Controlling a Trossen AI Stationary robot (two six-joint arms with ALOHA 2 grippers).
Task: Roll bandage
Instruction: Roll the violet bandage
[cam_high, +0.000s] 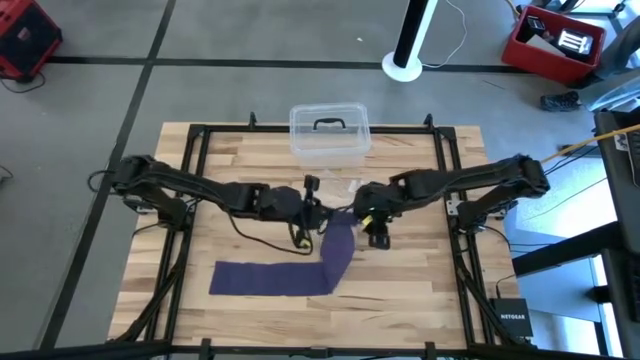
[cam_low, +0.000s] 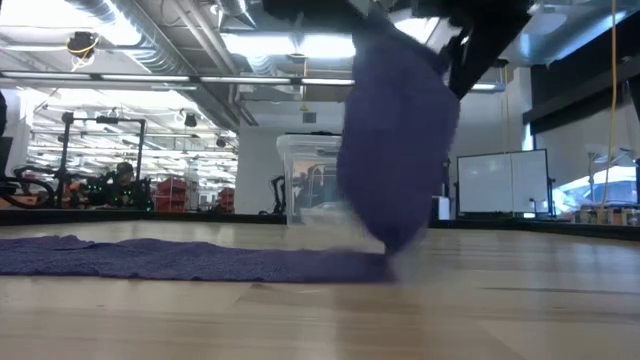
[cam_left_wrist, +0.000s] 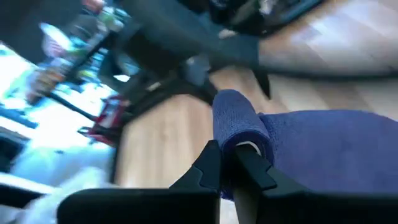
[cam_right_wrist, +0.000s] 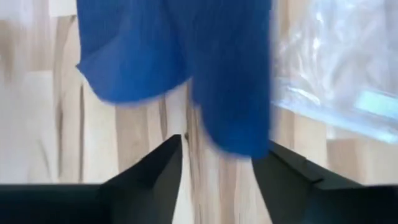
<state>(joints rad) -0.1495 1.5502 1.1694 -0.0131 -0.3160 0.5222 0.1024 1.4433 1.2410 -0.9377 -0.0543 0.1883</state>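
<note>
Pinching bandage (cam_left_wrist: 239, 124) end: left gripper (cam_left_wrist: 227, 163) (right gripper (cam_right_wrist: 217, 155) open beside).

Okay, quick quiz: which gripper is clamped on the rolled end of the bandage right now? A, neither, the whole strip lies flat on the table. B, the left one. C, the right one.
B: the left gripper is shut on the rolled end of the bandage, while the right gripper stands open.
</note>
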